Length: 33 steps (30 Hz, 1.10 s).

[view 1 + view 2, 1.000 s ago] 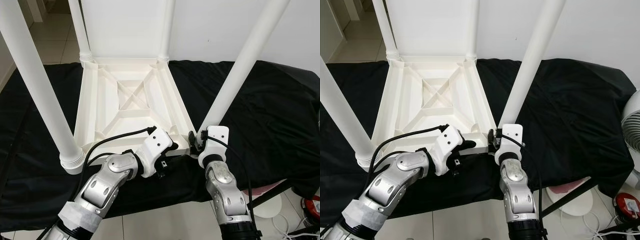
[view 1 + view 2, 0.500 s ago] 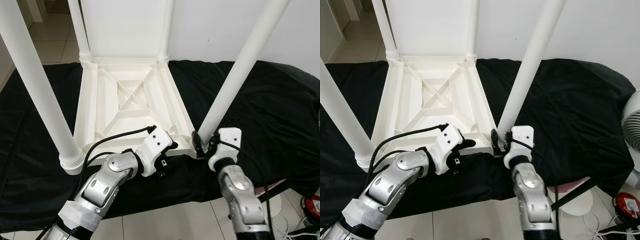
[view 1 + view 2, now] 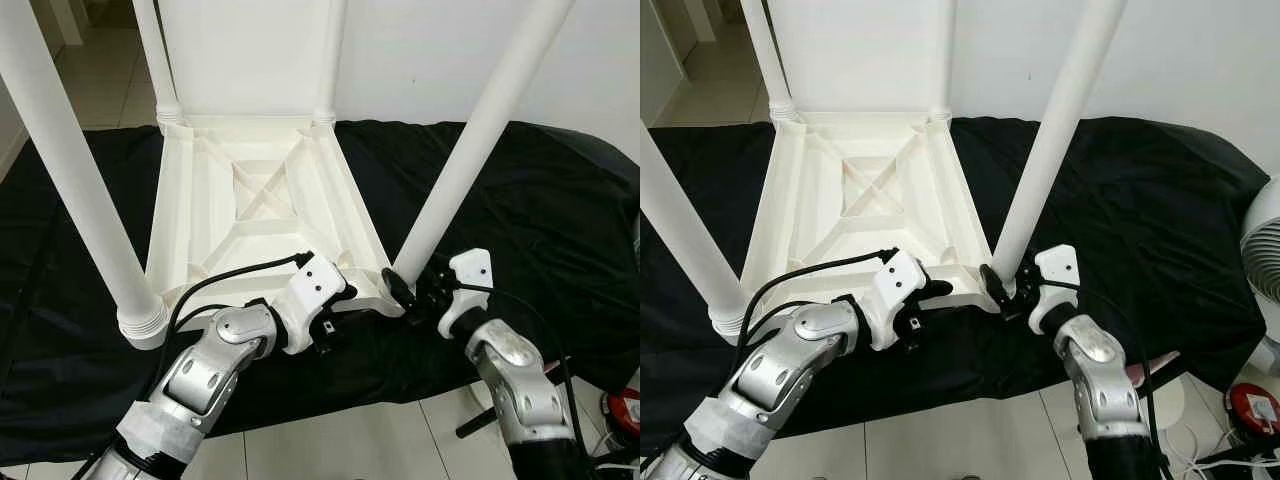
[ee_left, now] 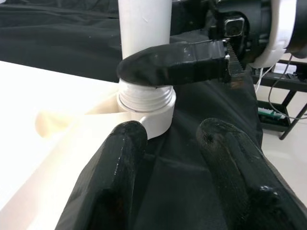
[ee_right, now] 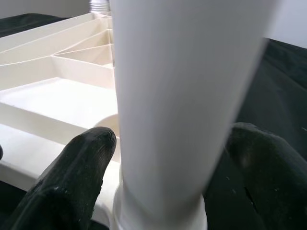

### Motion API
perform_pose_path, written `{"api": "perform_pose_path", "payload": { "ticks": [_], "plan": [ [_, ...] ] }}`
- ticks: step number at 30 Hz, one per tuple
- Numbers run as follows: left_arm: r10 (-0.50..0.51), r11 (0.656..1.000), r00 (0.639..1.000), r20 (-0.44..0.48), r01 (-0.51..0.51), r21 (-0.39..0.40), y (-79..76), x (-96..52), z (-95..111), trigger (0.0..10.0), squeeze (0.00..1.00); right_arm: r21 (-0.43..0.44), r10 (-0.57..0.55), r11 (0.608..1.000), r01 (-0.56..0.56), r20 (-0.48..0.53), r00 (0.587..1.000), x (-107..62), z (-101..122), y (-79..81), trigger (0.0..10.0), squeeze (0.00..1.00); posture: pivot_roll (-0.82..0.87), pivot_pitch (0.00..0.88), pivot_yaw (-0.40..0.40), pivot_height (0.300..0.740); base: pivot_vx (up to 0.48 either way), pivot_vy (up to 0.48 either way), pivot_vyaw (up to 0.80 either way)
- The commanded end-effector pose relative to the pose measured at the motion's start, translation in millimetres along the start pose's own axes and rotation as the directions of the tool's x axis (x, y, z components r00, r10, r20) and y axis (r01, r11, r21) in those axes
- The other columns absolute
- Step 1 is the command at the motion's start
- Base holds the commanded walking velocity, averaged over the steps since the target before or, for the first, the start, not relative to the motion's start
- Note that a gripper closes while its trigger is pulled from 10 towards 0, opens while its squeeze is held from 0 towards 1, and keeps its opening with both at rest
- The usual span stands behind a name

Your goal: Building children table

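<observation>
**Ana:** Table parts, white plastic. The children's table [image 3: 262, 215] lies upside down on a surface draped in black cloth [image 3: 540, 210], ribbed underside facing up. Four round white legs rise from its corners toward the camera.

**Ben:** Why upside down?

**Ana:** Probably so the leg sockets face up and each leg can be set in from above. The cloth likely keeps the top from sliding or scuffing.

**Ben:** What are the robot's arms doing?

**Ana:** The right gripper [image 3: 1008, 292] sits at the base of the near right leg [image 3: 1045, 150], just above its threaded collar. One black finger lies on either side of the tube. They stand open around it, not grasping it, though the position suits turning or seating the leg.

**Ben:** And the left one?

**Ana:** The left gripper [image 3: 338, 312] rests at the near edge of the table, just beside that same corner. Its fingers [image 4: 120, 167] are spread apart, holding nothing. I judge it is bracing the table so it does not twist.

**Ben:** Is the leg fully in?

**Ana:** Thread rings still show above the corner socket [image 4: 152, 117], so it seems not quite seated.

**Ben:** Any containers?

**Ana:** None as such. The underside's ribbed compartments hold nothing.
</observation>
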<state>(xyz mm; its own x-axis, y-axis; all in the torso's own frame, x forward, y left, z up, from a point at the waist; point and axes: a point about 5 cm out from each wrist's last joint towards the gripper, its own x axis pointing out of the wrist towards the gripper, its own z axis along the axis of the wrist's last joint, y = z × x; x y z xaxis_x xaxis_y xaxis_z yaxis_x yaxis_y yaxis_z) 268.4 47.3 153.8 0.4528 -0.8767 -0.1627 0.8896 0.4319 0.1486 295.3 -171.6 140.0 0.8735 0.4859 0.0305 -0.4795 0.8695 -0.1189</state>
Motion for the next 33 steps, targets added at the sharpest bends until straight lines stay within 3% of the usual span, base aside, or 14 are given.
{"api": "perform_pose_path", "payload": {
  "ticks": [1,4,5,6,18,27,30,33],
  "plan": [
    [-0.030,1.000,1.000,-0.008,0.030,0.005,-0.9,1.7,0,10.0,0.00,-0.016,0.059,0.998,-0.059,-0.013,0.998,7.0,-4,1.3,10.0,0.00,0.03,0.027,-0.059,0.740,0.000,0.000,0.00],
    [-0.027,1.000,1.000,-0.007,0.027,0.006,0.2,1.7,1,10.0,0.00,-0.024,0.102,0.994,-0.103,-0.022,0.995,15.8,-6,1.0,10.0,0.00,0.03,0.026,-0.060,0.740,0.000,0.000,0.00],
    [-0.025,1.000,1.000,-0.006,0.025,0.008,1.0,1.7,2,10.0,0.00,-0.034,0.123,0.992,-0.124,-0.025,0.992,19.5,-7,0.9,6.9,0.00,0.04,0.026,-0.061,0.740,0.000,0.000,0.00],
    [-0.019,1.000,1.000,-0.006,0.019,0.012,2.6,1.5,2,10.0,0.00,-0.040,0.146,0.988,-0.148,-0.036,0.989,22.8,-8,0.9,0.0,0.00,0.04,0.026,-0.060,0.740,0.000,0.000,0.00],
    [-0.004,1.000,1.000,-0.001,0.004,0.012,5.4,-0.4,4,10.0,0.00,-0.026,0.229,0.972,-0.232,-0.079,0.970,22.6,-20,1.0,0.0,0.00,0.05,0.036,-0.064,0.740,0.000,0.000,0.00],
    [-0.004,1.000,1.000,-0.002,0.004,0.005,6.3,0.3,3,10.0,0.00,-0.002,0.209,0.978,-0.210,-0.062,0.976,23.6,-24,2.0,0.0,0.00,0.05,0.038,-0.056,0.740,0.000,0.000,0.00],
    [-0.005,1.000,1.000,-0.004,0.005,0.005,7.5,1.2,3,10.0,0.00,0.005,0.152,0.988,-0.152,-0.063,0.986,26.1,-27,4.0,0.0,0.00,0.05,0.037,-0.058,0.740,0.000,0.000,0.00],
    [0.014,1.000,1.000,0.002,-0.014,0.007,11.9,2.5,4,10.0,0.00,0.023,0.003,1.000,-0.002,-0.033,0.999,28.2,-21,11.3,0.0,0.00,0.05,0.036,-0.066,0.740,0.000,0.000,0.00]
  ]
}}
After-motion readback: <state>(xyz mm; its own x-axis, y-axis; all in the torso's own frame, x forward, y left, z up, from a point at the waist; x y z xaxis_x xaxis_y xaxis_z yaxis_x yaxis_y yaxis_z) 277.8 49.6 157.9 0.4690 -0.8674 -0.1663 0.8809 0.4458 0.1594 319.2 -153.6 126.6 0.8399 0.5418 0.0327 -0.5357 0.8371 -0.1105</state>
